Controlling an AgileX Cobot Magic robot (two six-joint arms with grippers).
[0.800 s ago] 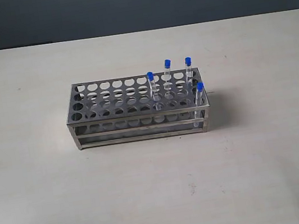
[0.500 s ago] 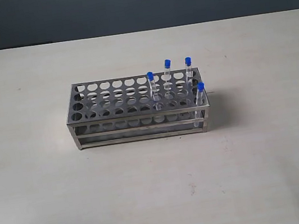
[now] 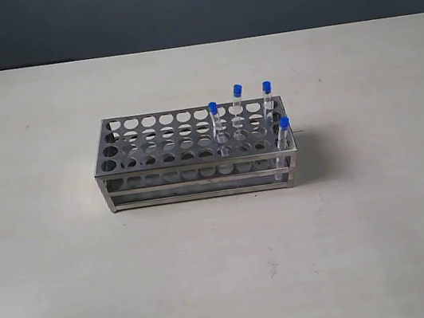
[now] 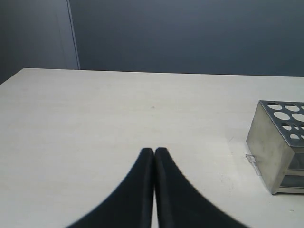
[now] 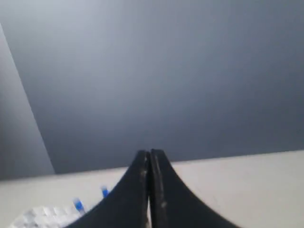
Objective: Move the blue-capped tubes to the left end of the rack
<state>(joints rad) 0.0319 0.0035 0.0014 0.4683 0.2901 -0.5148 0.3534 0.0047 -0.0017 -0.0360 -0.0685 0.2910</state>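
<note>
The steel rack (image 3: 195, 152) stands mid-scene on the pale table (image 3: 68, 270). All four blue-capped tubes (image 3: 238, 105) sit in its right-hand part: two in the far row, one (image 3: 217, 126) a little further left and nearer, and one (image 3: 283, 141) at the near right corner, which seems to lean slightly. The holes at the left end are bare, so by the look of it none of the move has been made. Neither arm shows in the exterior view. The left gripper (image 4: 154, 151) has its black fingers pressed together on nothing, over bare table with the rack's left end in sight. The right gripper (image 5: 149, 153) also has its fingers together and empty, facing mostly the dark wall (image 5: 190, 71), with two blurred blue caps just visible. The tubes look very light, stiff and smooth-walled, probably brittle, so a hard pinch could crack one or make it slip out. The safest hold is likely high up, on the cap or just beneath it, where the tube stands clear of the top plate. The lift should go straight up, because a tilted pull could bind in the hole and drag the light rack along. The fingers must part first.
</note>
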